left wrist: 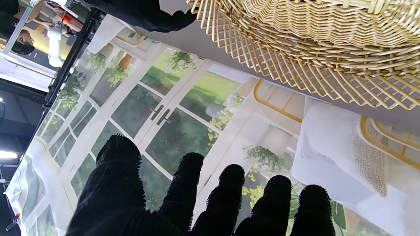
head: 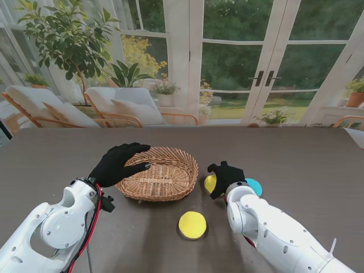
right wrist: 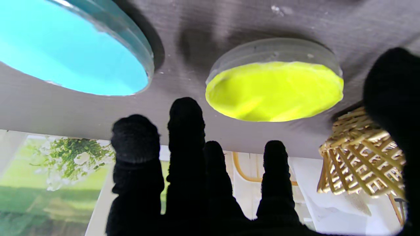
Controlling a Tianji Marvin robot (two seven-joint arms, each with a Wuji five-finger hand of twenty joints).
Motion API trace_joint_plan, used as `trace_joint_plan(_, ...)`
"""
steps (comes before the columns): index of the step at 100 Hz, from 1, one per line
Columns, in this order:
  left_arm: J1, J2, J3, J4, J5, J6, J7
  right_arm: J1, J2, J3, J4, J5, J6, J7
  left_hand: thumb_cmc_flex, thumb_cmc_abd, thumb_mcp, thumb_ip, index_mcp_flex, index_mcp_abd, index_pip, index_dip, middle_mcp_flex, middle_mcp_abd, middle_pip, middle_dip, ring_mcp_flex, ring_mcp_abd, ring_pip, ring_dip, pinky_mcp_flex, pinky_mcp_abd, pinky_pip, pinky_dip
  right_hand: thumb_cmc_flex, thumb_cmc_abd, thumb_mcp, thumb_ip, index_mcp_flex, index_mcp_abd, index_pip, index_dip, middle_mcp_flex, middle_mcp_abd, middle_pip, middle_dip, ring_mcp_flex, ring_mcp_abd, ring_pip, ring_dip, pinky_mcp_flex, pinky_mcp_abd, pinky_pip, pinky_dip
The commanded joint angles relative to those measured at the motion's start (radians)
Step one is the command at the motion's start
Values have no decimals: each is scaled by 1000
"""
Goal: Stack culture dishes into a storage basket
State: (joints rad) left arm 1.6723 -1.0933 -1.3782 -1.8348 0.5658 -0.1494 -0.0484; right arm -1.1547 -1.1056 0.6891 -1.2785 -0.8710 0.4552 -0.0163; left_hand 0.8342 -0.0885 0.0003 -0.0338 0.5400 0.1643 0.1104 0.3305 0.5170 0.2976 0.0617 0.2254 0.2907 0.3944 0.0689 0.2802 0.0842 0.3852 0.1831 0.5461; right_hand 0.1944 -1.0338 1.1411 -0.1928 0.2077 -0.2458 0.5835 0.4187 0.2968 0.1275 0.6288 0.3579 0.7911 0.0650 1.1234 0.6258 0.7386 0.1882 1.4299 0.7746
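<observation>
Wicker basket, oval, light tan woven [head: 161, 173], sits centre of the stand frame on the dark grey table [head: 296, 159], nothing visible inside it. Left hand in black glove [head: 118, 163] sits over the basket's left rim, fingers spread and held well above the weave, not touching it; nothing gripped. Left wrist view shows those fingers [left wrist: 183, 186] splayed and holding nothing, with the basket weave [left wrist: 315, 49] filling the upper right of the frame. Right hand in black glove [head: 226, 178] hovers right of the basket, over a round yellow culture dish [head: 210, 183] and beside a round turquoise culture dish [head: 253, 186], both partly hidden by it. Right wrist view: fingers [right wrist: 185, 131] extended and apart, nothing grasped, yellow dish [right wrist: 274, 91] and turquoise dish [right wrist: 72, 52] flat on the table and clearly apart, basket edge [right wrist: 357, 164] at lower right. Second round yellow culture dish [head: 192, 224] lies alone on the table, lower centre of the stand frame, between both white forearms, untouched.
</observation>
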Motion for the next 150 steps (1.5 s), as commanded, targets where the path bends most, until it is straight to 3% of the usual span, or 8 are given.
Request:
trace_joint_plan(1,1,1,1,-3,-4,7,-25,8,-9,-11,12,7,8,16,28,55,-9,31,18,7,-1,-6,3,4,-13,9,18,8,0,11,-16,9,-10,11,-43,-56,76,-31,-40,-13,-11,24,-55,32,13,17,26,-14,28,-7,-163,-27,64,36)
trace_joint_plan(18,0,2,3,-5,-7,10,-33,28,-11,-36,35,18,16,22,28,55,-9,31,20,11,0,-6,4,4,-13,9,18,9,0,11,-18,9,-11,12,-50,-53,77,-33,-53,-5,-20,30,-76,42,14,15,28,-26,28,-18,-157,-34,70,33)
trace_joint_plan(43,-3,4,5,-5,-12,12,-44,4,7,-19,-17,-21,35,74,29,57,-9,32,30,15,3,-5,4,6,-13,9,18,11,0,12,-18,7,-11,12,-32,-68,84,-32,-46,-1,-15,45,-58,59,26,11,51,-30,62,-17,-121,-56,108,35)
trace_joint_plan(150,-1,8,8,-15,-10,39,-70,69,-18,-99,74,55,63,53,31,61,-9,32,36,21,3,-4,4,5,-13,9,18,11,0,12,-18,5,-12,14,22,-44,92,-17,-67,8,56,37,-5,65,50,-11,104,-35,68,-41,-95,-46,120,2)
